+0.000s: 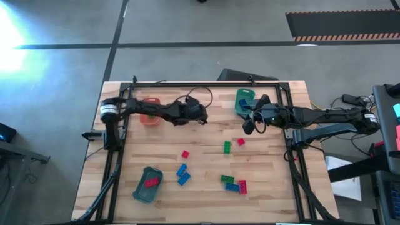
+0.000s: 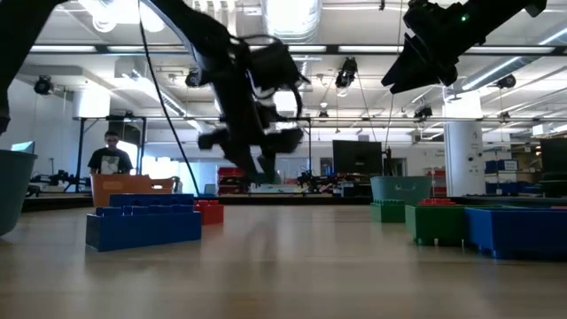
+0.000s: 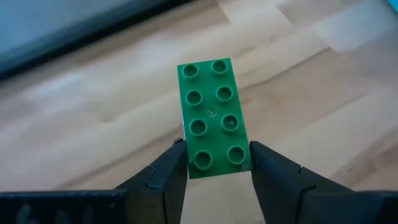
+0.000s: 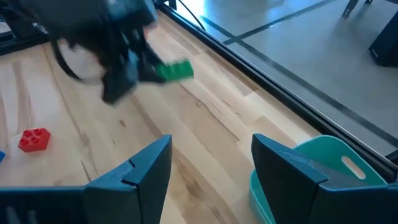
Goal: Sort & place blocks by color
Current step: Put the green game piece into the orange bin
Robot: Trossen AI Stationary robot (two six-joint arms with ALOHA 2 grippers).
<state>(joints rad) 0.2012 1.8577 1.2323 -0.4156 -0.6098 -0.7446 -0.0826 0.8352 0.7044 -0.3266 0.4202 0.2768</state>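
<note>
Left gripper (image 3: 212,163): up over the far middle of the tabletop (image 1: 206,200), fingers closed onto one short end of a green block (image 3: 212,115); the rest of the block juts out ahead of the fingertips.
Orange-red tray (image 1: 150,110): far left, under the left arm.
Teal tray (image 1: 147,185): near left, with a red block (image 1: 152,182) lying in it.
Loose blocks: blue ones (image 1: 182,173) and a red one near centre, a green one (image 1: 227,147) and a mixed cluster further right, all apart from the trays.
Handling, as I read it: hard, light moulded plastic, stiff, smooth on the sides and so a bit slippery; the flat long sides are the place to pinch, closer to the middle than this end grip, which could let it pivot.
Green tray (image 1: 242,100): far right.
Right gripper (image 4: 211,163): hovering beside the green tray, fingers partly open, carrying nothing.
</note>
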